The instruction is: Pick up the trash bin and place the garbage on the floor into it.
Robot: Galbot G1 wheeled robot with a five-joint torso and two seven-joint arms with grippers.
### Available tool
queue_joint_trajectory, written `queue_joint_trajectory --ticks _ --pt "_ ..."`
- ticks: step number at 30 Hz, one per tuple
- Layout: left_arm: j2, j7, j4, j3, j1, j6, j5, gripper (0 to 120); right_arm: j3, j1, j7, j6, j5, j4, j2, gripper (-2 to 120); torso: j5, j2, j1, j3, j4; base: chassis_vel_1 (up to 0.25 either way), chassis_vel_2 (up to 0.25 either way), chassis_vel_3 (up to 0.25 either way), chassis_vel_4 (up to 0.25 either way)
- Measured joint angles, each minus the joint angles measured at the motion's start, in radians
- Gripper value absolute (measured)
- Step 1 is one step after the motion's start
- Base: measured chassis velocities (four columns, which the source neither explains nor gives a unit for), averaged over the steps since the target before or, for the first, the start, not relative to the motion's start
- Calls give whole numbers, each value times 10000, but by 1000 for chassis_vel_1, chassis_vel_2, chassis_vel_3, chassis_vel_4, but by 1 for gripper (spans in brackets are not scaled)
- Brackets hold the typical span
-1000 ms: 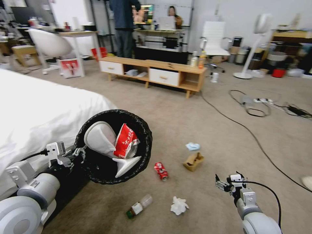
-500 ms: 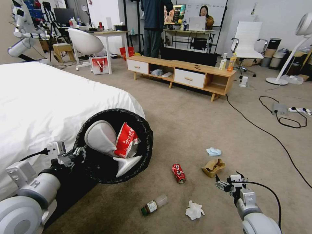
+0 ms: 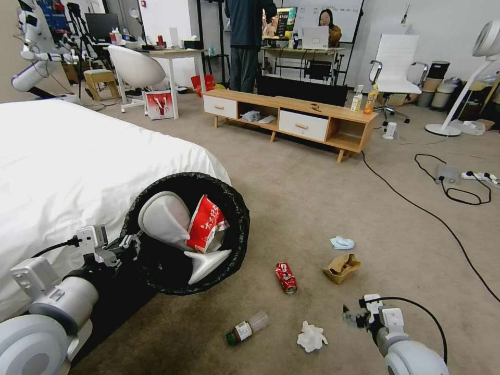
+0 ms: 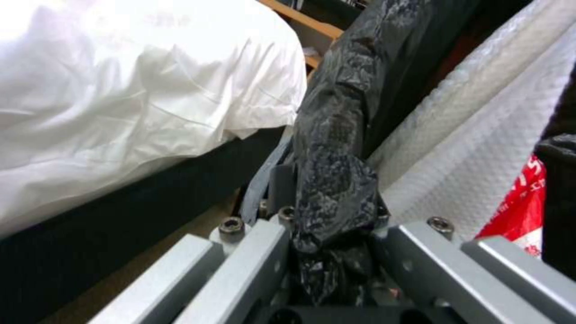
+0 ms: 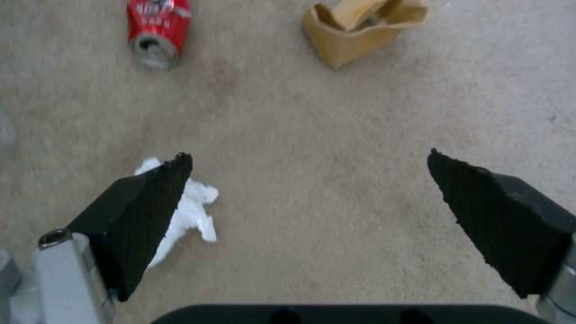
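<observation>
My left gripper (image 3: 127,242) is shut on the rim of the trash bin (image 3: 235,245) and holds it tilted above the floor (image 3: 312,198), beside the bed. In the left wrist view its fingers pinch the black bag (image 4: 334,198). Inside the bin lie white lid flaps (image 3: 162,219) and a red-and-white carton (image 3: 206,225). On the carpet lie a crushed red can (image 3: 286,277) (image 5: 157,27), a brown paper bag (image 3: 341,267) (image 5: 360,31), a light-blue mask (image 3: 342,242), a white tissue (image 3: 312,336) (image 5: 191,211) and a small bottle (image 3: 247,328). My right gripper (image 3: 354,316) (image 5: 309,189) hangs open just right of the tissue.
A white bed (image 3: 78,156) fills the left side. A low wooden bench (image 3: 291,117) stands at the back. Black cables (image 3: 416,208) cross the carpet on the right, with a power strip (image 3: 479,177) and a fan stand (image 3: 442,127) beyond.
The camera swung left a second ago, shifting the whole scene right. Since then my right gripper has dropped lower, toward the tissue. The left gripper still holds the bin.
</observation>
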Motion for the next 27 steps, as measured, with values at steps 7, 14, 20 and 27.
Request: queue_joint_trajectory --ticks 7,14,20,27 --pt "-18 39 3 32 78 6 0 2 -320 251 -2197 -18 -900 -539 -163 100 3 0 0 0 0 0 0 0 0" --pt "-28 110 4 36 179 10 0 2 -668 577 -4034 927 -1864 -1339 -192 100 0 -1 0 0 -1 0 0 0 0" --pt "-45 133 -22 34 299 17 0 2 -753 835 -5224 2671 -2391 -2209 -149 100 0 -1 0 0 0 0 0 0 0" --pt "-116 147 -96 39 480 24 41 2 -918 1429 -4791 3784 -2318 -3545 123 100 1 0 0 0 0 0 0 0 0"
